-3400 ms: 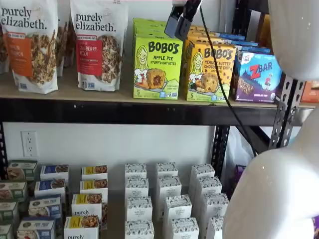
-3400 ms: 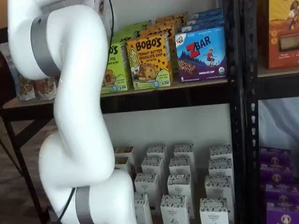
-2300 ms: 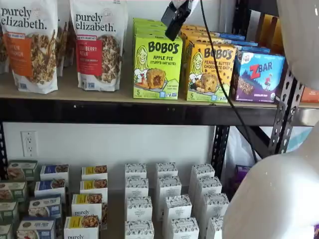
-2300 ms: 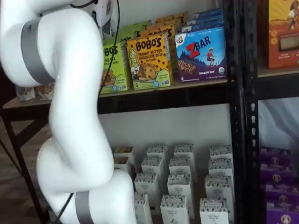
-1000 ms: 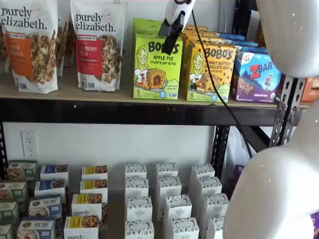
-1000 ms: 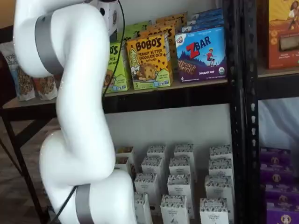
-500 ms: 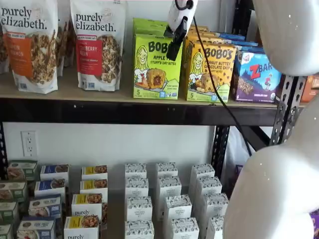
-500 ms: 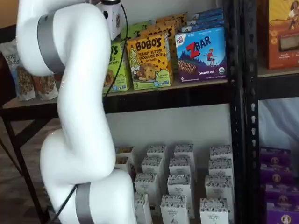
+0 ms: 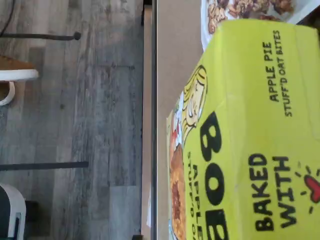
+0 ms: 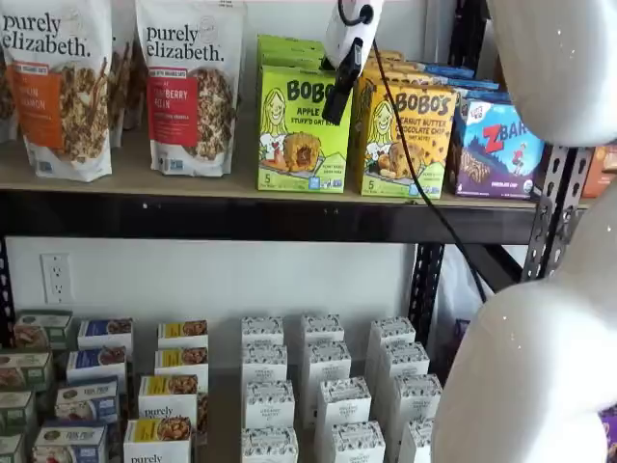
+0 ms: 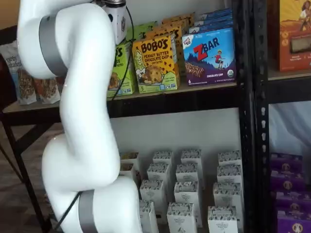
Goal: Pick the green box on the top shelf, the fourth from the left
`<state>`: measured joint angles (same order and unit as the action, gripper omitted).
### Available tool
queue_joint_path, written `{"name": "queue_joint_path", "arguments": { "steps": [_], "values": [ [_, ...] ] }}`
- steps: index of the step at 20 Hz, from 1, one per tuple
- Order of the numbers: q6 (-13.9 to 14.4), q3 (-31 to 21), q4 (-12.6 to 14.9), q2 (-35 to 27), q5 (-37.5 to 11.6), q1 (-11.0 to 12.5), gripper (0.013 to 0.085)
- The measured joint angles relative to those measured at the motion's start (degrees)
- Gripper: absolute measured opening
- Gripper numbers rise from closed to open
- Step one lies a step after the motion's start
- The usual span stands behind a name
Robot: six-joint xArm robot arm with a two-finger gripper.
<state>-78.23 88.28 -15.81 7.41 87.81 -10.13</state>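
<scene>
One step from grasp: my gripper (image 10: 336, 104) has dropped over green box (image 10: 303, 130) on top shelf (image 10: 193, 183); box front beneath fingers; finger spread unclear.

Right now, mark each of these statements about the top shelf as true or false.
1. The green box stands upright on the top shelf. True.
2. A blue ZBar box sits directly beside the green box. False: the yellow-orange Bobo's box is its neighbour; the ZBar box comes after that.
3. The tool hangs at the green box's right upper part in a shelf view. True.
4. The tool has lifted the green box off the shelf. False: the box rests on the board.
5. Granola bags stand on the green box's other side. True.
</scene>
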Motion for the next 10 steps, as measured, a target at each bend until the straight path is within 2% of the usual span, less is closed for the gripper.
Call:
{"name": "queue_joint_path", "arguments": {
  "steps": [1,2,5,6,7,10],
  "values": [
    [0.00,-0.10,-0.07,0.05,-0.09,-0.01,0.0730],
    [0.00,-0.25,-0.14,0.13,-0.21,-0.03,0.0730],
    [-0.05,-0.54,-0.45,0.31,-0.51,-0.01,0.0650],
    [-0.06,-0.59,-0.53,0.36,-0.58,0.02,0.0650],
    [-0.08,-0.64,-0.58,0.41,-0.65,0.04,0.0610],
    [-0.12,-0.85,-0.79,0.58,-0.96,0.09,0.0570]
  ]
}}
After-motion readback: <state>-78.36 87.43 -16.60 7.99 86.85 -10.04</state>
